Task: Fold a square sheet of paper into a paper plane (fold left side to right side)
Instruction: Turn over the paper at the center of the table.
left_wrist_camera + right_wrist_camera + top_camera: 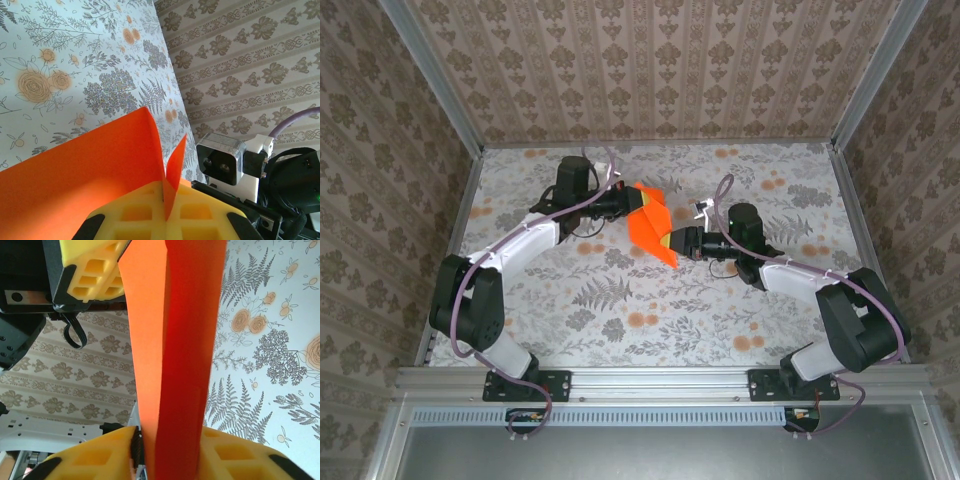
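Note:
The square sheet of paper is bright orange and creased into a narrow pointed shape, held in the air over the middle of the table between both grippers. My left gripper is shut on its far upper edge. In the left wrist view the yellow fingers pinch a thin flap of the paper, the gripper fully shut. My right gripper is still closing around the lower pointed end. In the right wrist view the folded paper nearly fills the gap of the gripper, with a little room still beside the left yellow finger.
The table carries a pale floral print with small orange flowers and has patterned walls on three sides. The right wrist camera sits close behind the paper. The left gripper is shut on the paper's far edge.

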Controlling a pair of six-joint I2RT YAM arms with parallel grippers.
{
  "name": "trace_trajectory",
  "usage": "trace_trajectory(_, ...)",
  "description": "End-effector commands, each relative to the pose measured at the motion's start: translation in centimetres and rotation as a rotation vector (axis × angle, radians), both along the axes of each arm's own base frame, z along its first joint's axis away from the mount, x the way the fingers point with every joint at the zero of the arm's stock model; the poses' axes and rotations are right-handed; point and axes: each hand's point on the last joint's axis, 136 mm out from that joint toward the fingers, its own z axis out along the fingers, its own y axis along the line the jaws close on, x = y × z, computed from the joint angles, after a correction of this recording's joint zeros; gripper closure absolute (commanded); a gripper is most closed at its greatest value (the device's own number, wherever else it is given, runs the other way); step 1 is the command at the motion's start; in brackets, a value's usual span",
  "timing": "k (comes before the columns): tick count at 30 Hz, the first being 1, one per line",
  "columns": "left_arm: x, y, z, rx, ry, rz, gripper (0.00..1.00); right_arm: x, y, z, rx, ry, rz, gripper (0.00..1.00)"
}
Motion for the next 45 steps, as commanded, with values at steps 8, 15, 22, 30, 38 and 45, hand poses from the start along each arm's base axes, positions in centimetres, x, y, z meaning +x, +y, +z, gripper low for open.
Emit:
trace_trajectory(8,-0.2,3.1,0.5,0.067,-0.052,0.039,0.62,-0.1,-1.0,1.8,-0.095,-0.076,-0.026,0.85)
trace_trajectory(15,-1.0,8.0,0.9,0.17,-0.127,0.163,0.49,-0.4,-3.4,0.0,-0.371,-0.077,-0.075,0.92)
trace_trajectory(22,-2.5,11.7,1.5,0.25,-0.227,0.283,0.36,0.0,-8.3,-1.5,-0.893,-0.109,-0.194,0.97)
trace_trajectory(30,-4.2,16.4,1.0,0.331,-0.296,0.457,0.18,1.1,-10.8,-1.3,-1.501,-0.237,-0.199,0.99)
trace_trajectory(38,-5.5,19.9,1.6,0.399,-0.338,0.576,0.11,3.3,-10.7,-1.5,-2.059,-0.383,-0.155,0.99)
trace_trajectory(45,-5.6,20.3,1.3,0.402,-0.326,0.59,0.1,3.6,-6.8,-5.6,-2.266,-0.462,0.053,0.99)
